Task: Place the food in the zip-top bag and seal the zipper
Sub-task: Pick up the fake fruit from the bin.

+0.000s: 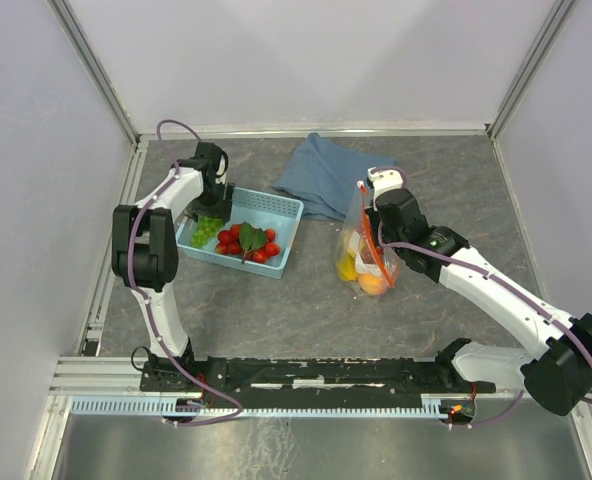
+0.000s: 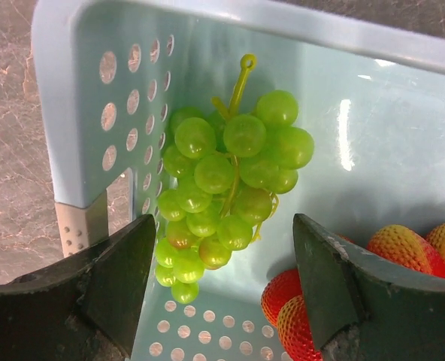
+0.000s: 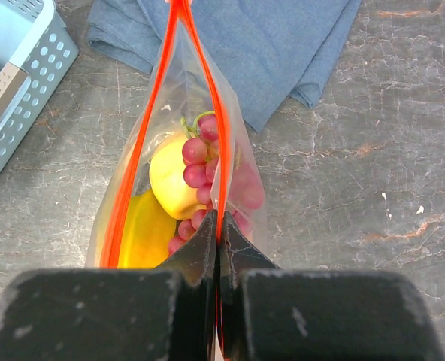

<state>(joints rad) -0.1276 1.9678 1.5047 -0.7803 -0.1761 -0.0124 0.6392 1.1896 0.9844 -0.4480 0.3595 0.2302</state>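
L gripper (image 2: 222, 293), jaws wide, poised over green grapes (image 2: 226, 177) in basket (image 2: 72, 90) corner. R gripper (image 3: 218, 244) pinched on zipper (image 3: 224, 128), holding bag (image 3: 249, 188) upright near cloth (image 3: 283, 45), mouth open. Risk: basket wall blocks L finger, so the bunch slips, or it snags the narrow mouth.

Overhead view, 2 close wrist views, basket (image 1: 273, 210) shared
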